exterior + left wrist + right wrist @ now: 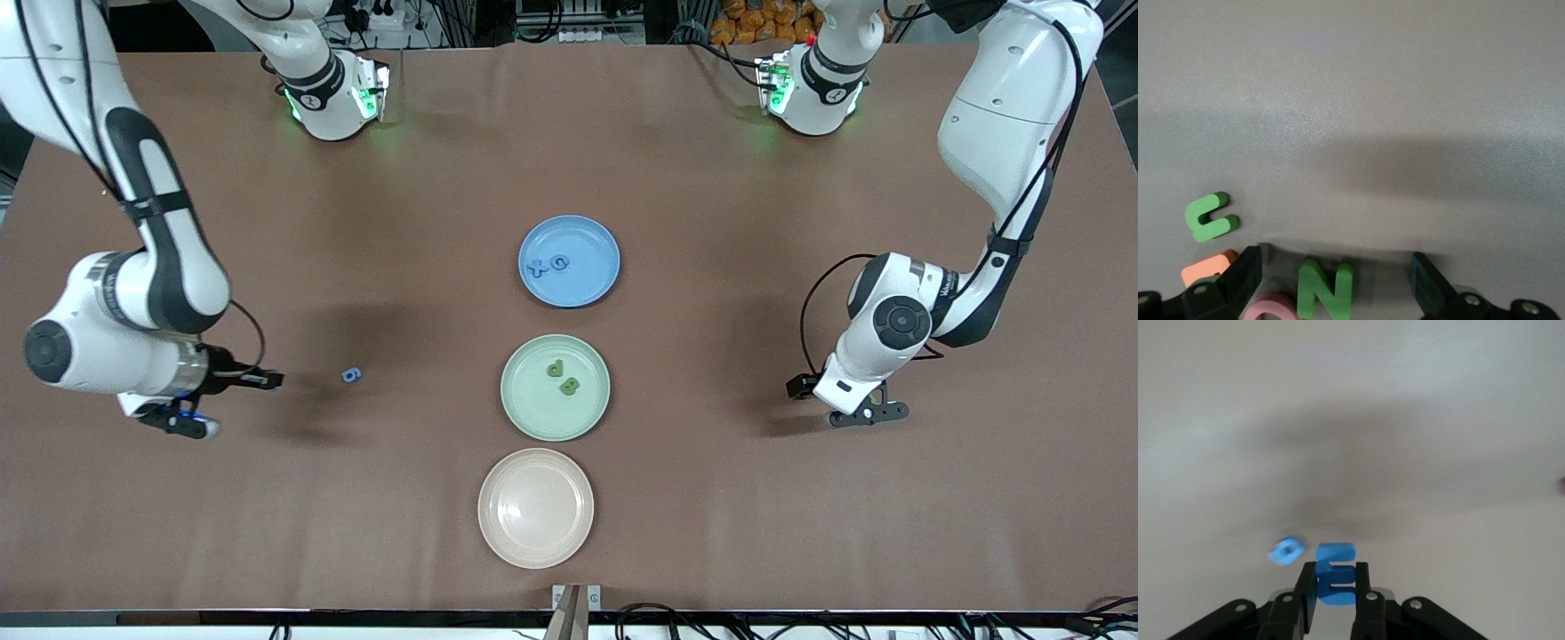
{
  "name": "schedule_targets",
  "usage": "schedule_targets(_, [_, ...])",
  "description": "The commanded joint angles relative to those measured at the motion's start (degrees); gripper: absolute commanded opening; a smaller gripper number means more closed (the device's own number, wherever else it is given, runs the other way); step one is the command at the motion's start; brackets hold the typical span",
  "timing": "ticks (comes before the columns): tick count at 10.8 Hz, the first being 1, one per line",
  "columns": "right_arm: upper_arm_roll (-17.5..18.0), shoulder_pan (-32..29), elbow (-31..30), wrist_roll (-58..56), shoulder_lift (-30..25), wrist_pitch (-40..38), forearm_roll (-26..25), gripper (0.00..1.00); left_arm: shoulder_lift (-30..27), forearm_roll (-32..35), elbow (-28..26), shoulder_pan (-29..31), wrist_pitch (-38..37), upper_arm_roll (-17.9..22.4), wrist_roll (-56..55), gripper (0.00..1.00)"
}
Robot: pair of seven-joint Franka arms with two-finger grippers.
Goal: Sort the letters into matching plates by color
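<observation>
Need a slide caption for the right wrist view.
Right gripper, jaws shut on a blue foam letter E, above the brown table beside a loose blue foam piece.

Even overhead light is filling the front view; soft shadows are falling beneath both arms on the table (711,498). Both wrist views are showing washed-out, blurred surfaces, with 1 broad shadow band crossing each.

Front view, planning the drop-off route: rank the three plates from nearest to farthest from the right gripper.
From the right gripper:
1. Green plate, mid-table.
2. Cream plate, nearest the front camera.
3. Blue plate, farthest from the front camera.
</observation>
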Motion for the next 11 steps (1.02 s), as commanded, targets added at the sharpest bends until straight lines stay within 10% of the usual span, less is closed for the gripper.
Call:
schedule_targets(1, [5.15, 4.44, -5.65, 15.15, -4.4, 2.41, 1.15, 0.0, 0.96, -0.98, 0.49, 2.2, 0.41, -2.15, -0.56, 1.0])
schedule_targets(5, [16.91, 10.16, -9.51, 40.37, -5.46, 11.8, 0.46, 0.0, 0.96, -2.66, -0.2, 5.28, 0.33, -4.87, 2.77, 1.0])
schedule_targets(11, [17.47, 32.3, -9.61, 78.18, -3.0, 13.93, -18.61, 0.0, 0.96, -2.75, -1.35, 5.37, 0.33, -4.79, 3.74, 1.0])
